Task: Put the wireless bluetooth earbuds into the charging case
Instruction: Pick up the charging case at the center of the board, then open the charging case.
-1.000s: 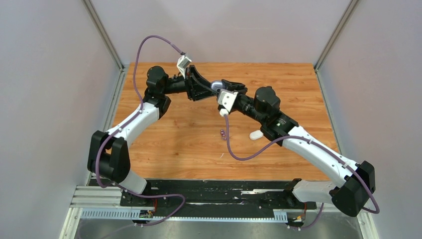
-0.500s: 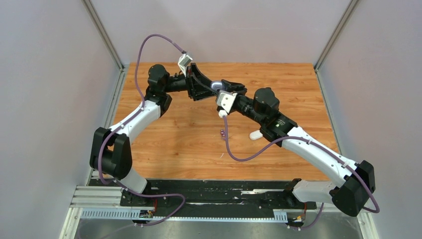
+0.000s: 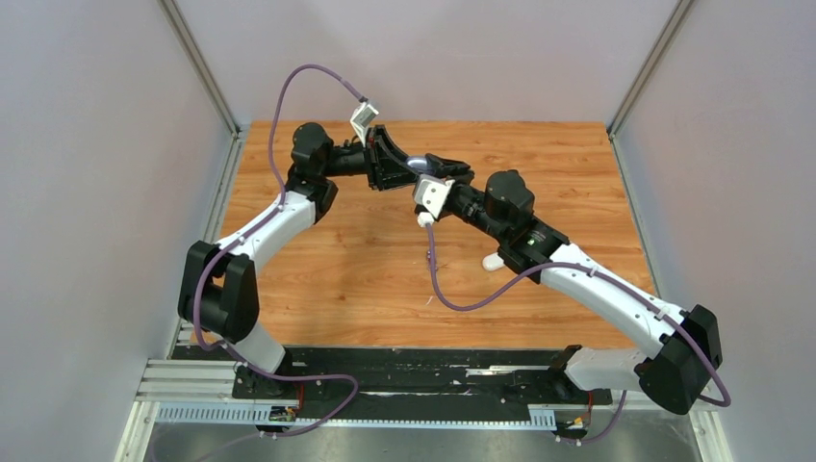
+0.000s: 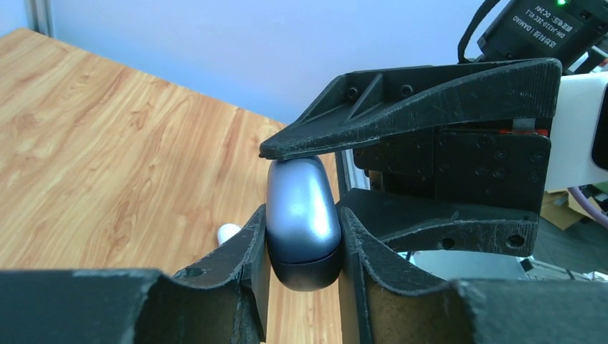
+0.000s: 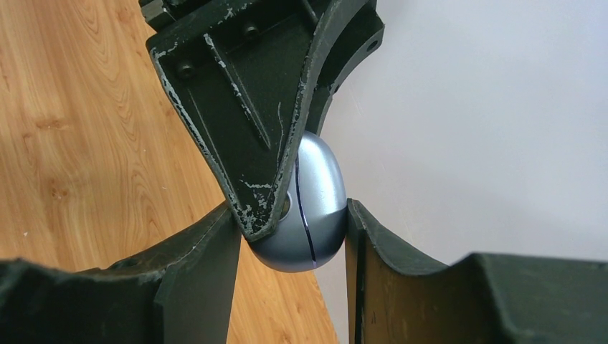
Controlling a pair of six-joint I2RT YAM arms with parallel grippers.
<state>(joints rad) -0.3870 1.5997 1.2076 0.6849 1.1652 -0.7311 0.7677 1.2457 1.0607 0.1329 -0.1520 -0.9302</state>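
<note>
The charging case [image 3: 420, 164], a blue-grey oval shell with its lid shut, hangs above the far middle of the table. My left gripper [image 3: 402, 166] is shut on it from the left, and both pads press the case's [image 4: 301, 208] sides in the left wrist view. My right gripper [image 3: 435, 173] is shut on the same case [image 5: 324, 193] from the right; one left finger [image 5: 251, 107] lies across the case between the right jaws. The earbuds are not visible; the right arm's purple cable [image 3: 430, 252] crosses the table below the grippers.
A small white oval case [image 3: 494, 261] lies on the wooden table [image 3: 327, 279] beside the right forearm; a white rounded shape [image 4: 228, 232] shows past the left finger. Grey walls and metal rails enclose the table. Both arms meet over the far middle.
The left jaws closed onto the case. The left gripper drifted slightly right, the right gripper slightly left. Purple specks seen on the table earlier now sit under the cable.
</note>
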